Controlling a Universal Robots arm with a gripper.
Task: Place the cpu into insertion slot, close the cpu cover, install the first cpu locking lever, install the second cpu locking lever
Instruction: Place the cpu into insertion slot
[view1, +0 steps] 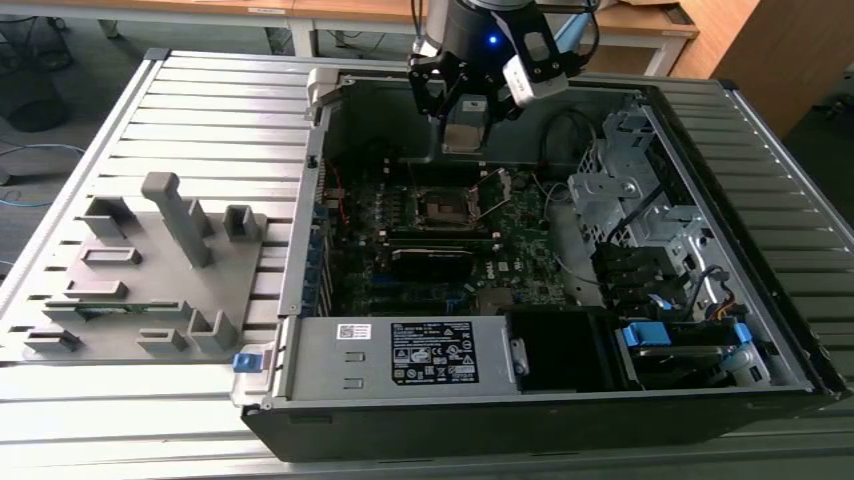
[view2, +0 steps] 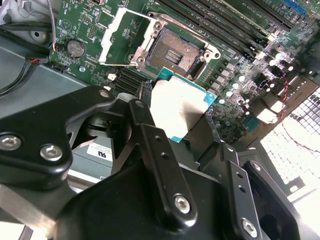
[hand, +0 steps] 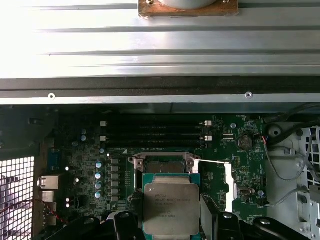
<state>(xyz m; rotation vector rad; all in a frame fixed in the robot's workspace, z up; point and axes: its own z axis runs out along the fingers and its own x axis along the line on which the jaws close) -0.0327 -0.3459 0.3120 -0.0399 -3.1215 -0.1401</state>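
My gripper (view1: 465, 138) hangs over the open computer case, shut on the cpu (hand: 171, 207), a flat square chip with a dull grey top and a green edge. In the second wrist view the cpu (view2: 180, 107) sits between the black fingers (view2: 155, 150), a little short of the insertion slot (view2: 175, 52). The slot lies bare, with its contact field showing. The cpu cover (view2: 122, 37), a thin silvery frame, is swung open beside the slot. In the first wrist view the insertion slot (hand: 162, 164) is just beyond the chip and the cpu cover (hand: 229, 182) stands raised to one side. The exterior view shows the insertion slot (view1: 443, 208) below the gripper.
A grey box with a white label (view1: 400, 355) fills the case's near side. A metal drive cage (view1: 627, 190) with cables is on the exterior view's right. A grey fixture plate (view1: 147, 270) lies outside the case on the left. Long memory slots (hand: 155, 132) run beyond the socket.
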